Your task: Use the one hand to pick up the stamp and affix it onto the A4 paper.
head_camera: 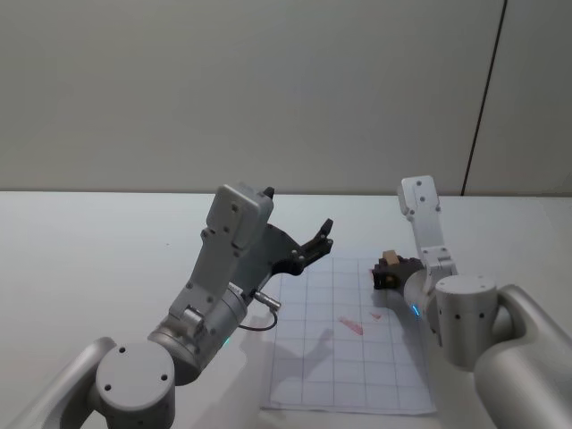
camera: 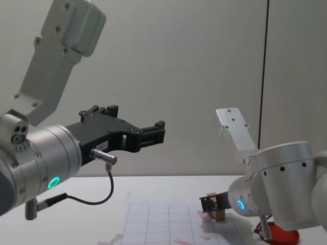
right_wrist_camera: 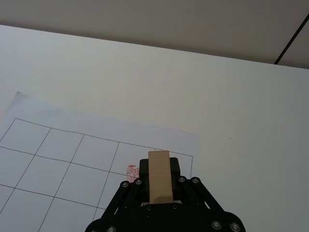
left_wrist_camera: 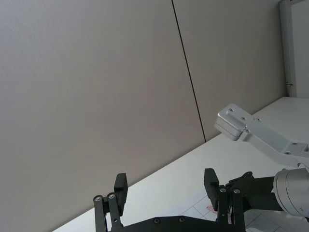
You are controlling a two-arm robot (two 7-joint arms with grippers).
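Now the right gripper (camera: 211,203), jaws clamped on the stamp (right_wrist_camera: 159,175), hangs low over the far right corner of the A4 paper (right_wrist_camera: 63,145), beside a red mark (right_wrist_camera: 131,170). We should press it flat into a bare cell (right_wrist_camera: 96,152) without sliding. Our left gripper (left_wrist_camera: 165,182) hangs raised, jaws wide.

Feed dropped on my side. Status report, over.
Right gripper shut on small tan wooden stamp, at far right corner of gridded white A4 paper. Left gripper open, raised, idle. Nothing in the way.
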